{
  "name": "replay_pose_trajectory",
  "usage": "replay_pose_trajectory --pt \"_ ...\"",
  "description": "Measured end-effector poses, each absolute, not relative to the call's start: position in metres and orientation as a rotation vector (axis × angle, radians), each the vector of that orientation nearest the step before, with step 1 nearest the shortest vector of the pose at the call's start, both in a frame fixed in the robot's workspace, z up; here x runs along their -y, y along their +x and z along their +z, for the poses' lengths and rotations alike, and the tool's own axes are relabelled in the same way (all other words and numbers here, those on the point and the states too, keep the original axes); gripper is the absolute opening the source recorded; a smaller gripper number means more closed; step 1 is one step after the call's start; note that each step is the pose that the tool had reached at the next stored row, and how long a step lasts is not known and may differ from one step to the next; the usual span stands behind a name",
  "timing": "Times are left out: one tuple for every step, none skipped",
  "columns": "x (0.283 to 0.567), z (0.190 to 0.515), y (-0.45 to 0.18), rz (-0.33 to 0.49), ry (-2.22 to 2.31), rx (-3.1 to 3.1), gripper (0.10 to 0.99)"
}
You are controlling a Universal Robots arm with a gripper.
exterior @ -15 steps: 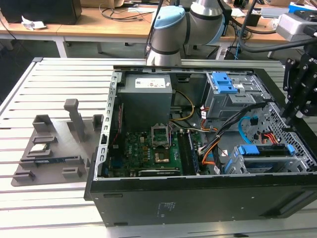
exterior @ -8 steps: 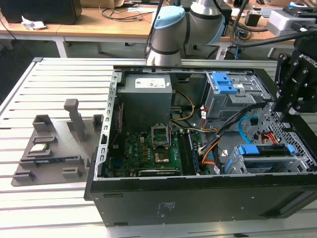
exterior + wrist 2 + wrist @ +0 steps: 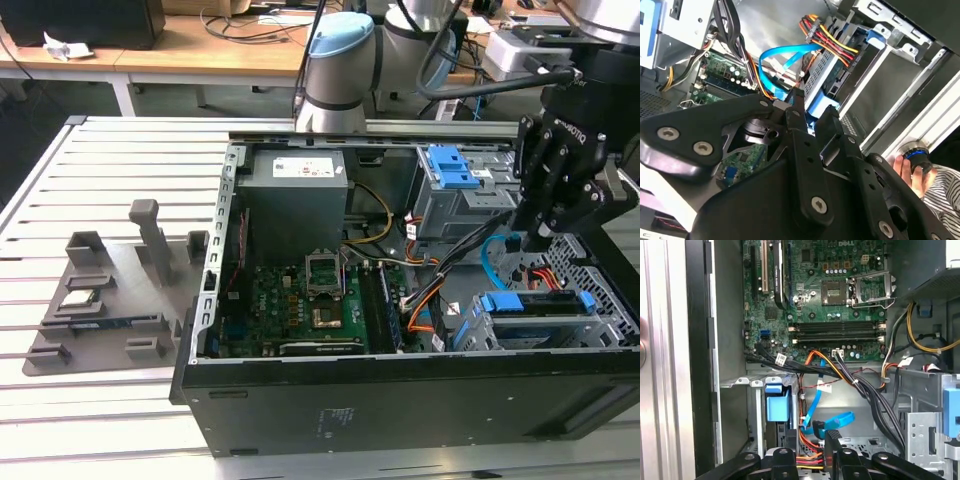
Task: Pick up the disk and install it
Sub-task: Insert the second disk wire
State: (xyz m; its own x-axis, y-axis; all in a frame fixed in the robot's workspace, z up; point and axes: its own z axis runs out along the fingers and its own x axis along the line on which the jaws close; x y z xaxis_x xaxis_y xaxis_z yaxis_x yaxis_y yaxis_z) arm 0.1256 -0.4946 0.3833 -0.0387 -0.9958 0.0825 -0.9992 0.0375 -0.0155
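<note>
A: Where does the disk [image 3: 530, 303] lie from the gripper [image 3: 527, 240]?
B: Just below it, in the drive cage [image 3: 610, 325] at the case's [image 3: 400, 400] corner on the exterior view's right. Its long side runs along the near wall.
A: And the gripper?
B: Its jaws stand apart and it holds nothing.

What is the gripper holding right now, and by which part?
Nothing. The gripper hangs empty inside the computer case, above the blue cable. The disk sits apart in its bay, blue frame showing.
</note>
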Motion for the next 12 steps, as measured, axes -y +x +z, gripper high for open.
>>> replay_pose_trajectory --pt "0.495 0.382 0.124 0.106 2.146 2.224 0.361" --pt "0.495 0.379 0.121 0.107 2.149 2.221 0.361" --pt "0.495 0.377 0.118 0.108 2.152 2.218 0.361" --pt "0.495 0.374 0.117 0.108 2.158 2.212 0.361" --pt "0.494 0.372 0.117 0.109 2.177 2.194 0.361" --pt "0.494 0.371 0.117 0.112 2.198 2.171 0.361" --pt "0.494 0.371 0.117 0.114 2.21 2.159 0.361" --pt "0.495 0.371 0.117 0.115 2.214 2.154 0.361" --pt "0.495 0.371 0.117 0.115 2.214 2.154 0.361" --pt "0.495 0.371 0.117 0.115 2.214 2.154 0.361" --pt "0.495 0.371 0.117 0.115 2.214 2.154 0.361" --pt "0.495 0.371 0.117 0.114 2.214 2.154 0.361"
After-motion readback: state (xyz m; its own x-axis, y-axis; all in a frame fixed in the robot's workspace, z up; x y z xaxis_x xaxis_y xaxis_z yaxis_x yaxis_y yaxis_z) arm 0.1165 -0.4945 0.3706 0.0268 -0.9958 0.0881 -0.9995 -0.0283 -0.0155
